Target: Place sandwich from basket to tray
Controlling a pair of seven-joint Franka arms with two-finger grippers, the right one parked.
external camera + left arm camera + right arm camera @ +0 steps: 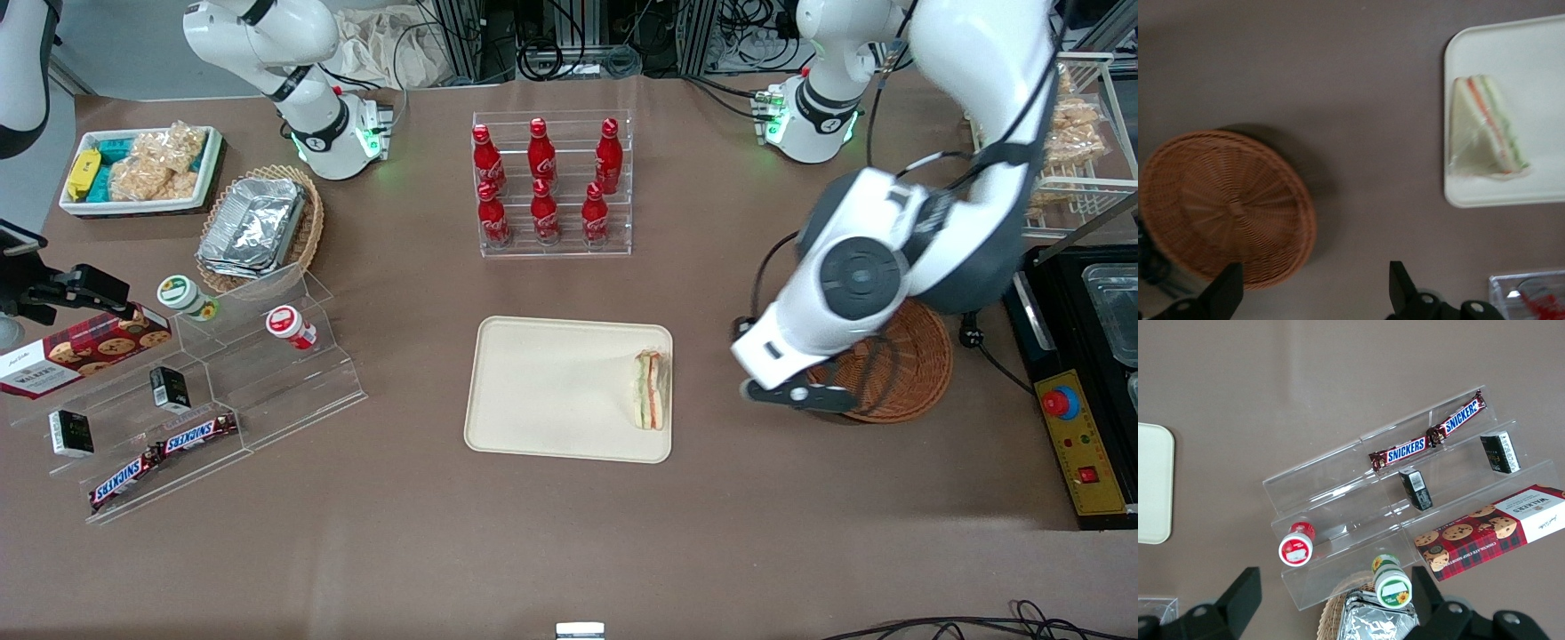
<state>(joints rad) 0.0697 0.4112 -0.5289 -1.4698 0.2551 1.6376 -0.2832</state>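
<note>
Work surface: flat table (569,533) w/ matte brown-taupe covering. At the table edge farthest from the front camera – aluminium framing and loose black cables (569,44). At the working arm's end, a black unit w/ yellow control panel (1080,449) and a red button.

Item count:
- Sandwich (651,389) – 1 pc, wrapped triangular wedge, green and orange-red layers visible. Stands on edge on the tray (551,391), at the tray edge nearest the working arm.
- Tray – 1, cream, rounded corners, mid-table.
- Basket (898,373) – 1, reddish-brown wicker; wrist view shows nothing in it. Sits on the table toward the working arm's end, apart from the tray.
- Red bottles (544,182) – 6, in 2 rows of 3, in a clear rack farther from the camera than the tray.
- Clear stepped display (213,400), toward the parked arm's end – 2 Snickers bars (164,453), 2 small capped jars (236,311), 2 small dark packs, 1 cookie box (80,351).
- Paler wicker basket (262,229) w/ foil containers – 1; white bin of snacks (142,169) – 1.

Gripper (1313,293): hangs above the table just beside the basket, between basket and tray. Fingers (1225,290) spread wide, nothing between them.
</note>
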